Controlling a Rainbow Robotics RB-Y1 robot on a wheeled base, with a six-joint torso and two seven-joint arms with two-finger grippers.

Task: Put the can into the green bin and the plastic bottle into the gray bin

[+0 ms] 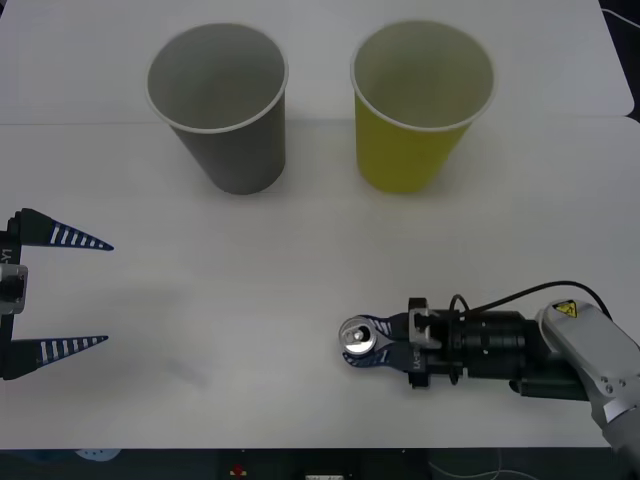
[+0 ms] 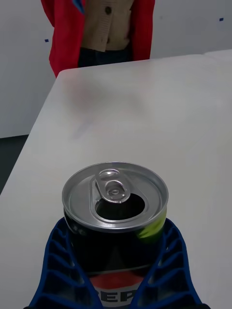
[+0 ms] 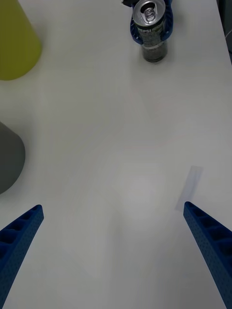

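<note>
The can [image 1: 357,338] stands upright on the white table at the front right, its silver top and pull tab showing. My right gripper [image 1: 356,346] is shut on the can, and its blue fingers [image 2: 58,260] hug the dark sides of the can [image 2: 116,227]. The left wrist view also has the can [image 3: 153,46] with the right gripper [image 3: 151,26] around it. The green bin [image 1: 410,150] stands at the back right and the gray bin [image 1: 235,150] at the back left, both upright. My left gripper [image 1: 107,292] hovers open at the left edge. The plastic bottle is out of view.
A person in a red coat [image 2: 63,29] stands beyond the table's far end. A small pale strip [image 3: 190,187] lies flat on the table between my left fingers and the can. The green bin [image 3: 12,43] and gray bin [image 3: 7,159] edge the left wrist view.
</note>
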